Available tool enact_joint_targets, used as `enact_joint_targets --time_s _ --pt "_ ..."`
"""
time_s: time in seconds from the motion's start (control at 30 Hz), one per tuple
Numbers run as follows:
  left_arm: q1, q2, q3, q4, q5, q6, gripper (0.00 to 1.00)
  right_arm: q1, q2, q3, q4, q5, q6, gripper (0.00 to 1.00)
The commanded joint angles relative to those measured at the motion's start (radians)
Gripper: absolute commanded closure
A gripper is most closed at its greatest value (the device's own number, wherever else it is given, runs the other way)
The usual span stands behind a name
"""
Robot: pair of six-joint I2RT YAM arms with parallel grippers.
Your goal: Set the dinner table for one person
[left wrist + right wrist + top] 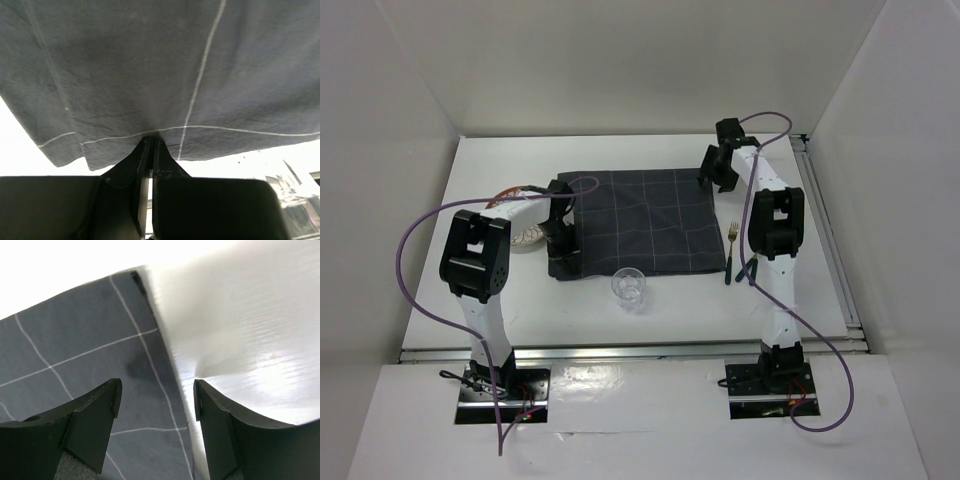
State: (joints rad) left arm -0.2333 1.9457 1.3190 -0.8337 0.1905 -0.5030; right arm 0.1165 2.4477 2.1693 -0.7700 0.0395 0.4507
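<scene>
The dinner table (500, 165) lay under the 2 arms, the checked cloth (640, 220) spread at its middle, the left gripper (151, 142) clamped on the cloth's near-left edge and the right gripper (156, 392) gaping empty over its far-right edge.

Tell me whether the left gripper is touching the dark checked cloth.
Touching: the left wrist view shows the left gripper pinched shut on the cloth at its edge.

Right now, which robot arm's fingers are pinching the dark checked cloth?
The left arm's fingers: they are closed tight on the left edge of the dark grey checked cloth. The right arm's fingers are spread open above its far corner, holding nothing.
</scene>
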Motion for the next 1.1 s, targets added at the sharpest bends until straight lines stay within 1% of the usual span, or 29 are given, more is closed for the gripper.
enact_joint_targets --time_s 0.0,0.07,0.1,0.17,0.2,0.23,0.3,0.33,0.43,0.47,0.63,0.77,0.87,0.93,1.0,1.07 --pt "0.003 -0.008 -0.018 -0.002 -0.031 -0.006 0.9 -0.006 0.054 0.046 0.011 0.011 -0.017 0.31" --pt "0.003 0.002 -0.029 -0.002 -0.04 -0.006 0.9 -0.006 0.068 0.046 0.002 -0.003 -0.017 0.37" --pt "0.003 0.002 -0.029 -0.002 -0.04 -0.006 0.92 -0.006 0.068 0.046 0.012 -0.015 -0.017 0.46" --pt "0.003 0.002 -0.038 -0.002 -0.051 -0.006 0.92 -0.006 0.053 -0.006 0.04 -0.03 -0.017 0.57" --pt "0.003 0.002 -0.047 -0.002 -0.062 -0.006 0.92 -0.006 0.033 -0.023 0.057 -0.03 -0.017 0.64" --pt "0.003 0.002 -0.047 -0.002 -0.062 -0.006 0.92 -0.006 0.033 -0.037 0.087 -0.03 -0.017 0.79" --pt "0.003 0.002 -0.058 -0.012 -0.071 -0.006 0.92 -0.015 0.022 -0.037 0.087 -0.02 -0.017 0.97" --pt "0.003 0.002 -0.07 -0.012 -0.071 0.006 0.93 -0.015 0.022 -0.02 0.087 0.006 -0.003 1.0" --pt "0.025 -0.007 -0.095 -0.012 -0.083 0.015 0.93 -0.026 0.022 0.003 0.1 0.048 0.008 1.0" --pt "0.035 -0.007 -0.095 -0.012 -0.083 0.015 0.94 -0.026 0.013 0.003 0.1 0.059 0.019 1.0" --pt "0.057 -0.007 -0.126 -0.012 -0.101 0.026 0.96 -0.055 0.022 0.041 0.11 0.059 0.029 1.0" --pt "0.057 -0.007 -0.135 -0.012 -0.082 0.037 0.97 -0.055 0.031 0.041 0.11 0.046 0.029 1.0" --pt "0.057 -0.007 -0.089 -0.027 -0.094 0.047 0.97 -0.055 0.031 0.031 0.11 0.033 0.029 1.0" --pt "0.057 -0.016 -0.038 -0.054 -0.094 0.07 0.95 -0.055 0.031 0.02 0.11 0.008 0.029 1.0" --pt "0.057 -0.025 0.014 -0.082 -0.083 0.07 0.92 -0.055 0.01 0.02 0.101 -0.044 0.029 0.79" --pt "0.057 -0.036 0.113 -0.133 -0.083 0.08 0.85 -0.055 -0.019 0.02 0.083 -0.072 0.019 0.59"
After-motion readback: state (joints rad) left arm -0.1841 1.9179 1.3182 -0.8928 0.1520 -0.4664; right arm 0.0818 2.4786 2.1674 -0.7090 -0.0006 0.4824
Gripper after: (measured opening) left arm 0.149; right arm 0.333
